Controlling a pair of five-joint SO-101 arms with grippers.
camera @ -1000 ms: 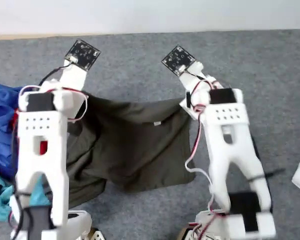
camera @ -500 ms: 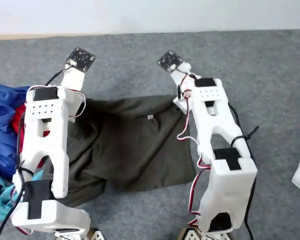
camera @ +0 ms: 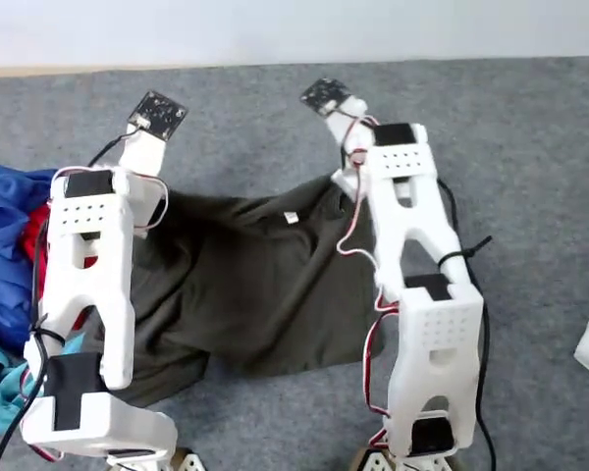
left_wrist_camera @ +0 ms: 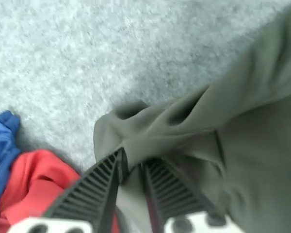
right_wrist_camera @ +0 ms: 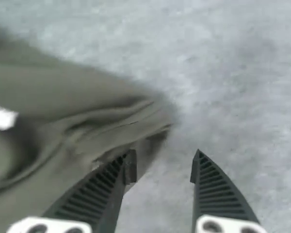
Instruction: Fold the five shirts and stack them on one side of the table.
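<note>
Pinching a corner of the dark green shirt (camera: 255, 294), spread mid-table (camera: 530, 147) beside the heap of blue and red shirts (camera: 5, 226), in the left claw (left_wrist_camera: 131, 162), with the right claw (right_wrist_camera: 165, 165) spread at the opposite corner gripping nothing: risks skewing or bunching if pulled one-sided.

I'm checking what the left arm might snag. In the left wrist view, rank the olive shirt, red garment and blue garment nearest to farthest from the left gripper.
1. The olive shirt: pinched between the fingers of the left gripper.
2. The red garment: just beside one finger.
3. The blue garment: beyond the red one, farthest.
</note>
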